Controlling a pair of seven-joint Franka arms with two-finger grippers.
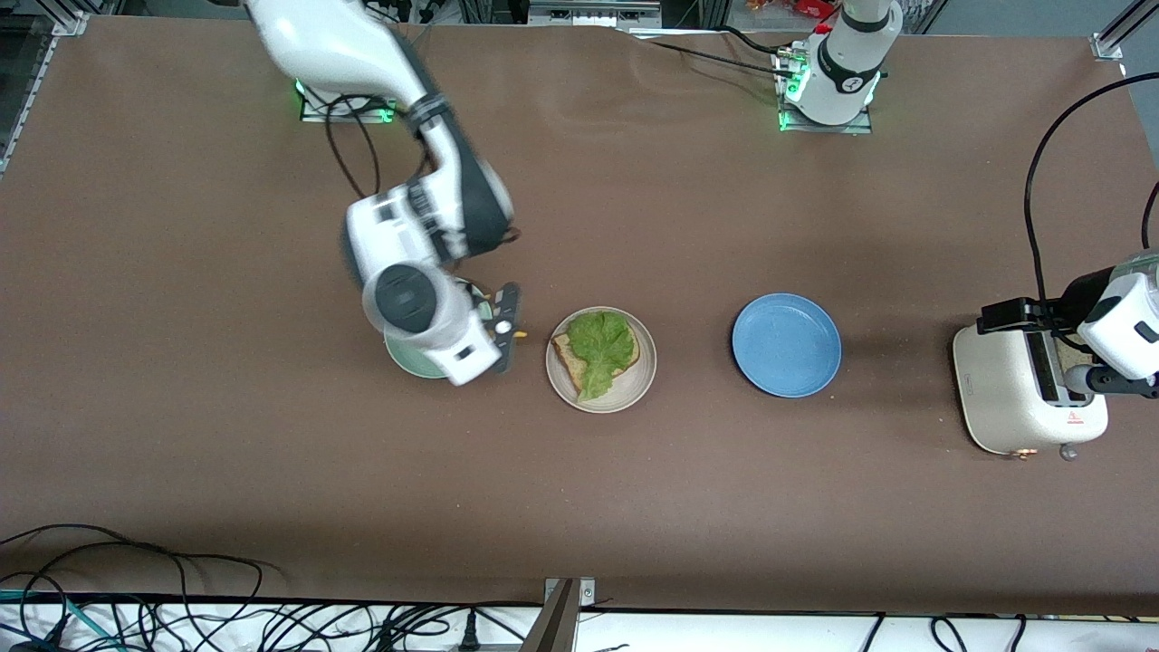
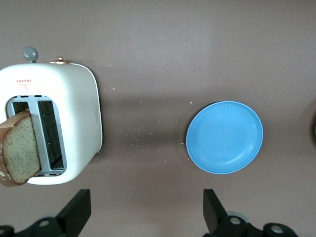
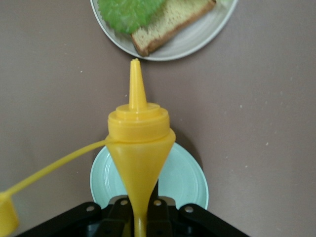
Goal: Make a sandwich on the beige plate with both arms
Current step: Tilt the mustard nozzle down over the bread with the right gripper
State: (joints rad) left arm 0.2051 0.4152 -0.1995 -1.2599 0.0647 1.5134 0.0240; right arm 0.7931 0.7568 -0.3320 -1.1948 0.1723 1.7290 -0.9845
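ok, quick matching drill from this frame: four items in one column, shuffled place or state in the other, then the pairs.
Items
1. yellow plastic squeeze bottle
2. brown speckled bread slice
3. ruffled green lettuce leaf
4. round blue plate

Places or states
A. bare, between the beige plate and the white toaster
B. held in the right gripper, over the mint-green plate
C. standing up out of a toaster slot
D. lying on a bread slice on the beige plate

Pairs: 1-B, 2-C, 3-D, 4-A
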